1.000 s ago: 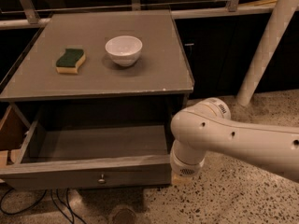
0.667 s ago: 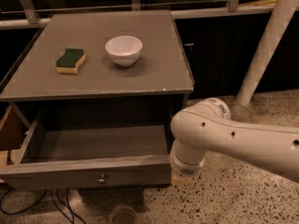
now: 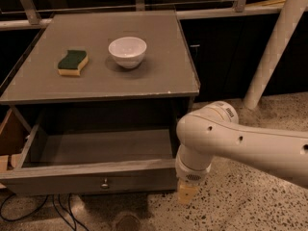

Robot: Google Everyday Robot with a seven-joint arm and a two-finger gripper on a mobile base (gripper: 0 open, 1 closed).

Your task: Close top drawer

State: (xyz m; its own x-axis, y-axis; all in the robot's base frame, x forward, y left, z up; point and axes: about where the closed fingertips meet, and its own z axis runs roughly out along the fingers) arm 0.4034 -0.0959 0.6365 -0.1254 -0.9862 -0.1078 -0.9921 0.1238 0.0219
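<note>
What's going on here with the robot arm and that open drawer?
A white robot arm reaches down in front of a grey cabinet. Its gripper sits low at the right front corner of the top drawer, which is pulled far out and not yet closed. A white bowl and a green sponge rest on the cabinet top.

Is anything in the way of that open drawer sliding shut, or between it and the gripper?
Nothing visible. The top drawer shows only its bare floor inside, and the opening behind it looks free, though it is dark. The gripper sits at the right end of the front panel, with nothing between them.
</note>
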